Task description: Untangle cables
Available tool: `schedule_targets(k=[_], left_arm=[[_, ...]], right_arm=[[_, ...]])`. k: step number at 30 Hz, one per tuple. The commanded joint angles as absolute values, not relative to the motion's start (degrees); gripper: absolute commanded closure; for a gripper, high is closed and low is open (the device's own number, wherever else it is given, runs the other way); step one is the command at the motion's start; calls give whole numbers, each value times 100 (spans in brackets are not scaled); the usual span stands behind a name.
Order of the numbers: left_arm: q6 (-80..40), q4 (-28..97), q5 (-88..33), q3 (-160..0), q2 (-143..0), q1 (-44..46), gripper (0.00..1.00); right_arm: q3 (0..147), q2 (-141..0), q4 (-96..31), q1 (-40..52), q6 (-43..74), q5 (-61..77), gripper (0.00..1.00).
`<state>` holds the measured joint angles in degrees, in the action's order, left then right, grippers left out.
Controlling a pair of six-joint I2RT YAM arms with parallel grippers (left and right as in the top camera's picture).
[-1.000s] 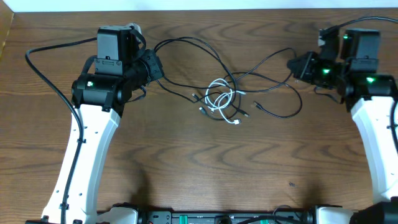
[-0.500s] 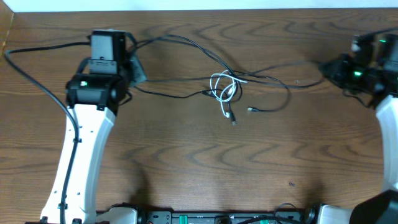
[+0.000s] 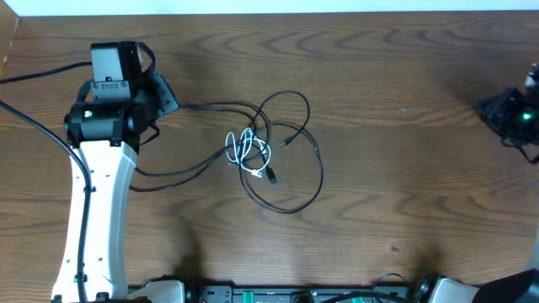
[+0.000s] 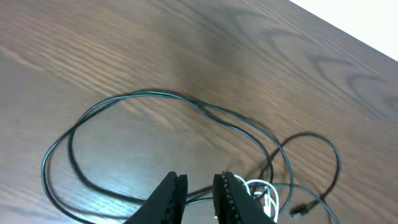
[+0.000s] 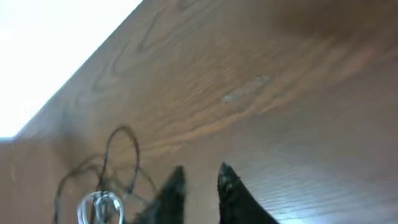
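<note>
My left end effector (image 4: 200,183), right end effector (image 5: 200,171) narrowly parted, empty. White cable (image 3: 246,150) amid black cable (image 4: 155,93) loops; pinching both may tighten snarl.

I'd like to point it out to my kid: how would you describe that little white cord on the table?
Start at the brown wooden table, left of its middle, where thin black cables sprawl in big open loops. Among them lies the white cable: the only white cord, bunched into a small tight tangle.
</note>
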<state>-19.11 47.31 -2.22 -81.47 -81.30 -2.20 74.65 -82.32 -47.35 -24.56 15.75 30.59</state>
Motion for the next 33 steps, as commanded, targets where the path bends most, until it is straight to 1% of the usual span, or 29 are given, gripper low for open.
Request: schedule_targets(k=[1, 4, 6, 8, 11, 15, 19, 23, 28, 31, 33], left_arm=[[-1758, 4733, -834, -8272, -8141, -207, 71], [-1732, 4748, -1249, -8217, -8228, -34, 65], [-1546, 4781, -1391, -8106, -8364, 161, 62], [-1479, 4967, -1398, -8073, -8595, 366, 60], [-1448, 5131, -1404, -8073, -8984, 596, 55], [-823, 5137, -1802, -8073, -9697, 939, 52], [-790, 5140, -1920, -8073, -10171, 1007, 52], [-703, 5157, -2305, -8073, -10639, 1007, 53], [-381, 5249, -2495, -8073, -11028, 1007, 53], [-342, 5181, -2508, -8073, -11218, 1011, 53], [-340, 5146, -2502, -8073, -11338, 1011, 61]], right_arm=[[7505, -8213, -4609, -1673, 1278, 3162, 59], [7505, -8302, -4453, -1192, 1284, 2936, 45], [7505, -8372, -4414, -1055, 1424, 2770, 39], [7505, -8409, -4423, -1041, 1433, 2773, 37], [7505, -8436, -4475, -1044, 1431, 2753, 36], [7505, -8440, -4473, -1044, 1431, 2711, 34], [7505, -8440, -4473, -1044, 1431, 2711, 32], [7505, -8440, -4480, -1044, 1431, 2711, 31], [7505, -8440, -4480, -1039, 1433, 2714, 30], [7505, -8440, -4477, -1039, 1433, 2711, 30], [7505, -8440, -4480, -1039, 1433, 2714, 30]])
